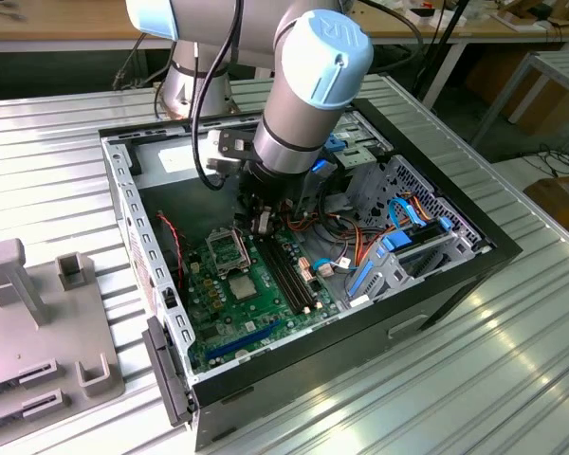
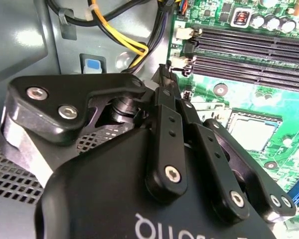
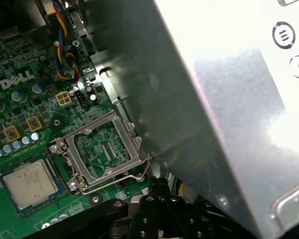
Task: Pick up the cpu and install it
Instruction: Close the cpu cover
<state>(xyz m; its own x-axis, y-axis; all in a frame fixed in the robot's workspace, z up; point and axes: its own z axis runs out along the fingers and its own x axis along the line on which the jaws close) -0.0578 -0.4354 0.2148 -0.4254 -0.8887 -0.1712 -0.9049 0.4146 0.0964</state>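
Note:
The cpu [image 3: 29, 182] is a silver square lying flat in its socket on the green motherboard [image 3: 20, 104]; it also shows in the exterior view [image 1: 245, 287] and in the second wrist view [image 2: 252, 132]. Beside it the metal load plate [image 3: 102, 148] is swung open, its wire lever [image 3: 120, 182] loose along its edge. My gripper [image 1: 263, 226] hangs inside the open computer case [image 1: 474, 275], just above the load plate and apart from the cpu. Its black fingers [image 2: 165, 94] are pressed together with nothing between them.
Black memory slots [image 1: 289, 275] run along the board next to the socket. Bundled cables [image 2: 124, 37] and blue-tabbed drive bays [image 1: 398, 242] crowd the case's right side. A grey fixture [image 1: 38, 332] stands on the ribbed metal table at the exterior view's left.

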